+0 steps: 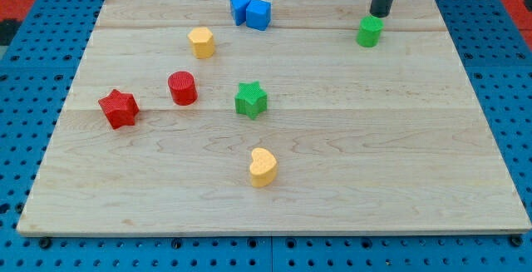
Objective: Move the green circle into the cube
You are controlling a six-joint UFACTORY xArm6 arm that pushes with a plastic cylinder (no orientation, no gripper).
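My tip stands near the bench's top right corner, just above the green circle, about touching it. No claw shows; its state cannot be told. The blue cube sits near the middle of the top edge.

The green circle, a short upright cylinder, was seen at the far right of the desk. The blue cube was set at the far middle, well apart from it.
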